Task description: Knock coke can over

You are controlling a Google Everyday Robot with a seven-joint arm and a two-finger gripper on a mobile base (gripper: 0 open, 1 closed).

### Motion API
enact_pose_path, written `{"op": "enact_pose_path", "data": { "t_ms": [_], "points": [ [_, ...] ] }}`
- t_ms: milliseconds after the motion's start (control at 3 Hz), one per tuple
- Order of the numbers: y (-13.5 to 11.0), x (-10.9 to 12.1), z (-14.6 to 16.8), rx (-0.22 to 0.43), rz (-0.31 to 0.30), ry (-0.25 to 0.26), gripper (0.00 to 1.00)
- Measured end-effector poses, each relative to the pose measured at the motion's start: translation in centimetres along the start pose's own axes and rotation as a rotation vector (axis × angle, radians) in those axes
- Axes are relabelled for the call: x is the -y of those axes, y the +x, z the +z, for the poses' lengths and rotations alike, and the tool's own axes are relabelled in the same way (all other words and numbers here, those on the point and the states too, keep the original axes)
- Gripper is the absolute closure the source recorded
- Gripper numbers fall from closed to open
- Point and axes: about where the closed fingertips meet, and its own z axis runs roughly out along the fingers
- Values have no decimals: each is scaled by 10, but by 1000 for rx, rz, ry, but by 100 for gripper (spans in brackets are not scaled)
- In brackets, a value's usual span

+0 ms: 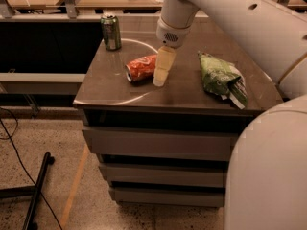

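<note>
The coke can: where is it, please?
The coke can lies on its side on the table, just left of the end effector, green can behind.
</note>
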Motion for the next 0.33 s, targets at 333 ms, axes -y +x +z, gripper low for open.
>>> {"op": "enact_pose_path", "data": {
  "t_ms": [333],
  "points": [
    [0,0,0,0,0,0,0]
  ]
}}
